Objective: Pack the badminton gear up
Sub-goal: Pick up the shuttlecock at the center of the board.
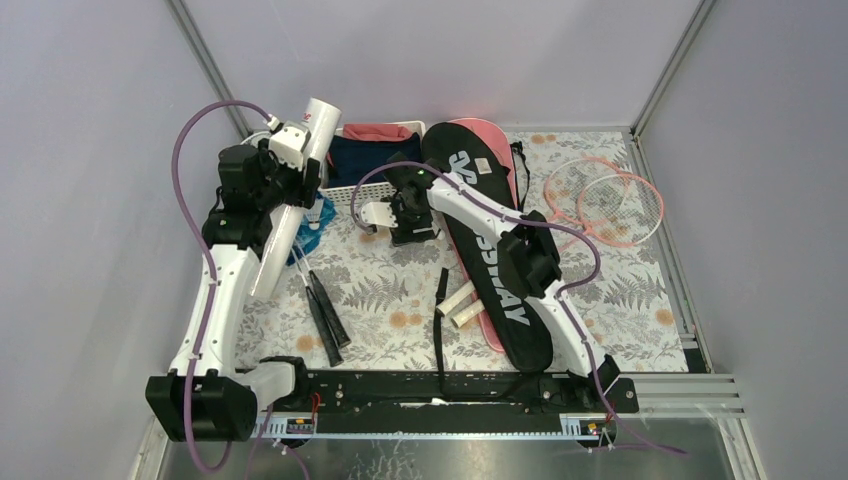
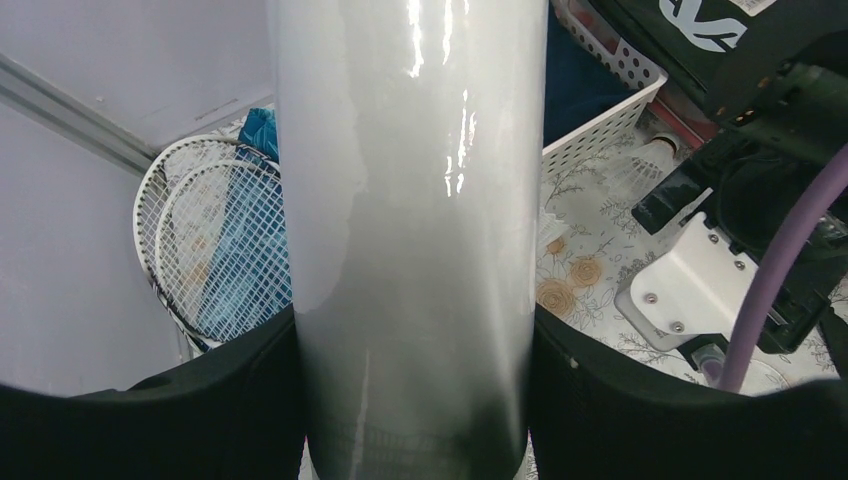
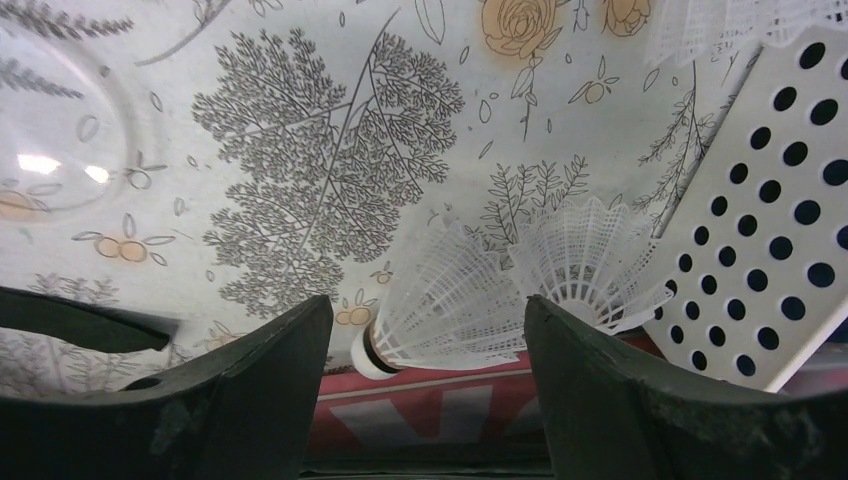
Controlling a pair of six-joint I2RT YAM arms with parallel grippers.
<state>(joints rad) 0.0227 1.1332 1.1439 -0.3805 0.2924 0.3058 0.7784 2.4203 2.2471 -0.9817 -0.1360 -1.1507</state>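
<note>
Left tool point(image 2: 415, 385) pinches the tilted shuttlecock tube point(image 2: 410, 180); right tool point(image 3: 430, 400), spread, straddles a shuttlecock point(image 3: 500, 290) on the tabletop point(image 3: 300, 150) beside the basket point(image 3: 780, 200). Closing on its skirt could crush it; the glossy tube may slip.

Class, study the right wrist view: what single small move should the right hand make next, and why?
Probably lower a little and close on the shuttlecock. The right hand is open, with the shuttlecock lying on the floral cloth just ahead of it, not yet gripped, while the left hand holds the white tube.
</note>
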